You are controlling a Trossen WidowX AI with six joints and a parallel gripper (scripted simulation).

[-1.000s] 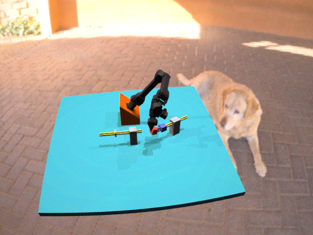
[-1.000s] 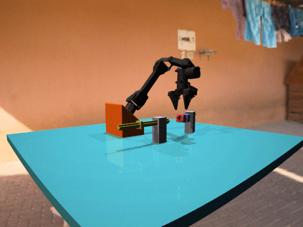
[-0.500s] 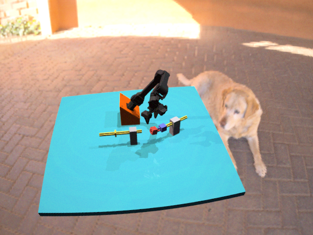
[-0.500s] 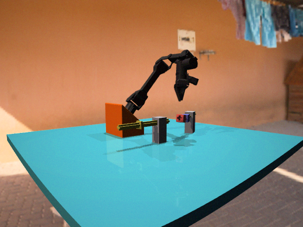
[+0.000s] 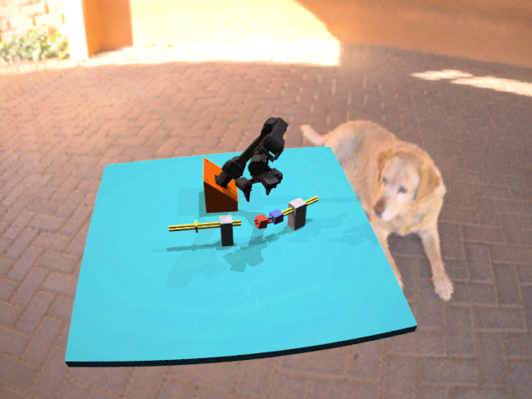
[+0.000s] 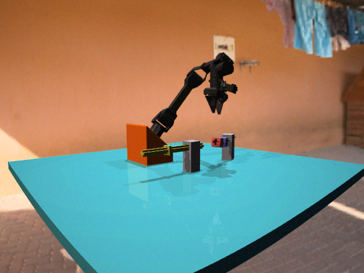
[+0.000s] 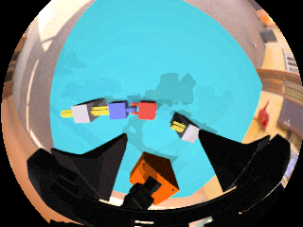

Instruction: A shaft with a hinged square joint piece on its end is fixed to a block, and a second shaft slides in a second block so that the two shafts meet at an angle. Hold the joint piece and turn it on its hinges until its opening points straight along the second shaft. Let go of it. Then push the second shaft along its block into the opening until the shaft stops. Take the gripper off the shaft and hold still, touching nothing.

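Joint piece, red (image 5: 261, 221) (image 6: 219, 142) (image 7: 147, 110), one: carried off the table (image 5: 258, 322) (image 6: 176, 220) (image 7: 156, 38), hinged to a blue fork piece (image 5: 276, 216) (image 6: 224, 142) (image 7: 117, 110) on the first shaft (image 5: 312, 200) (image 7: 99, 111). Cross-shaped opening faced left; it appeared to follow the first shaft's line, so turning was probably still required.

Right block, grey (image 5: 297, 218) (image 6: 227, 151) (image 7: 81, 113), one: fixed support, giving the hinges something firm to turn against.

Second shaft, yellow, ribbed (image 5: 182, 228) (image 6: 155, 151) (image 7: 178, 127), one: passed through the left block (image 5: 226, 233) (image 6: 191, 157) (image 7: 190, 132), which kept it raised and guided. Its right end stood short of the opening, presumably leaving room for the joint to swing. Collar (image 5: 196, 225) (image 6: 168, 149), one: left of that block, likely a stop or pushing place.

Gripper, black (image 5: 258, 197) (image 6: 216, 112) (image 7: 162, 133), one: fingers wide apart, nothing between them, raised above the work. Open spread suited an approach to the joint. Joint piece lay below the fingertips, untouched; in the wrist view it showed beyond them, between their two lines. Lowering and alignment seemed due before any grip.
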